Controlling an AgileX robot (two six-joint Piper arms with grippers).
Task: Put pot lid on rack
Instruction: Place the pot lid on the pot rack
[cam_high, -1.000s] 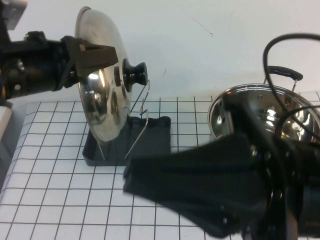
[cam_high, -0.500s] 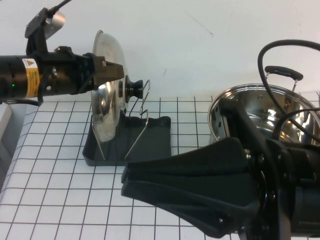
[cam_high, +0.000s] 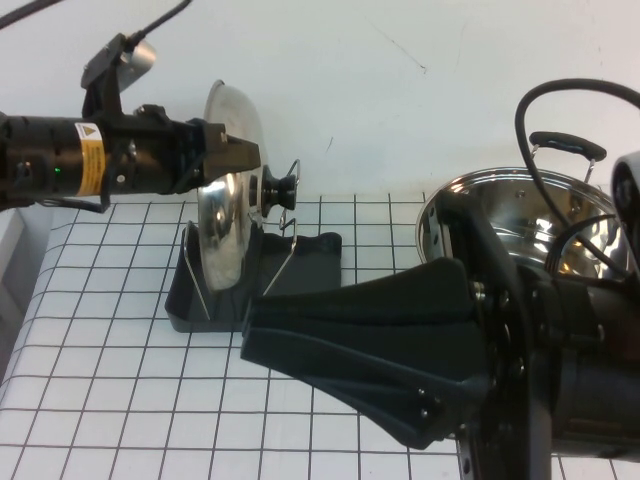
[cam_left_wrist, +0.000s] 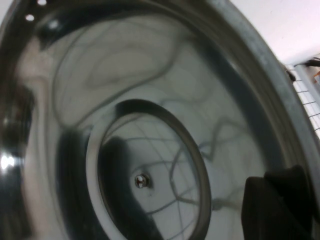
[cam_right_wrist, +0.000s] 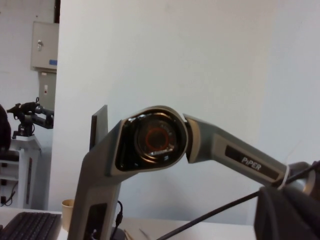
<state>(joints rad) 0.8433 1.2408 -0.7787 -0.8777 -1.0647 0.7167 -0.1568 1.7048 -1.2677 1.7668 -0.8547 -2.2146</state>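
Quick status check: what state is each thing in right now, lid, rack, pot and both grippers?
pot lid: on edge, over the rack, held at its rim.
rack: upright on the table, wire loops standing.
pot: upright, uncovered.
left gripper: shut on the pot lid's rim.
right gripper: shut, empty, raised close to the camera.

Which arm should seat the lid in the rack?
Left. Left tool already grips the pot lid upright over the rack; right tool is shut, empty, parked nearer the camera.
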